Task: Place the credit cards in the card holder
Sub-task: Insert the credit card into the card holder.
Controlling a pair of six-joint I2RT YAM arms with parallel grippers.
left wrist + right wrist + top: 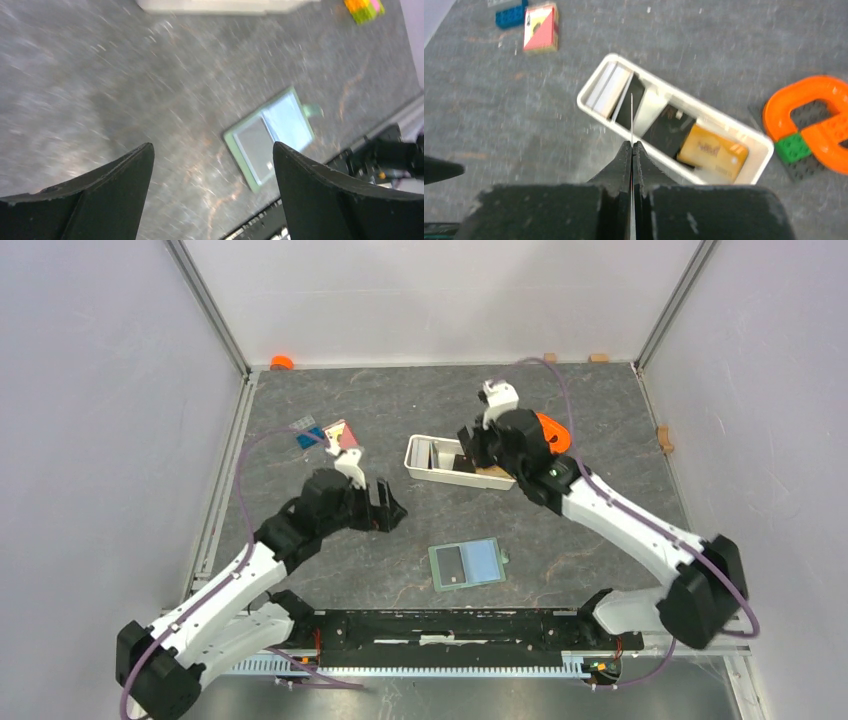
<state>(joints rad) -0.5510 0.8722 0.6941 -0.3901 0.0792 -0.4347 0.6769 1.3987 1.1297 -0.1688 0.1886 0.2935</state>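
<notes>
The card holder [467, 564], a sage-green wallet, lies open on the table near the front with its pale blue inside up; it also shows in the left wrist view [270, 137]. My right gripper [631, 144] is shut on a thin card [631, 117], seen edge-on, above the near rim of the white tray [583, 98]. In the tray lie a black card [669, 131], a tan/orange card [713, 150] and another dark card [636, 92]. My left gripper [212, 145] is open and empty above bare table, left of the wallet [385, 505].
An orange brick piece [819, 120] on a dark plate lies right of the tray. A red and yellow box [340, 435] and blue bricks [306, 437] lie at the back left. Small wooden blocks [665, 438] sit by the right wall.
</notes>
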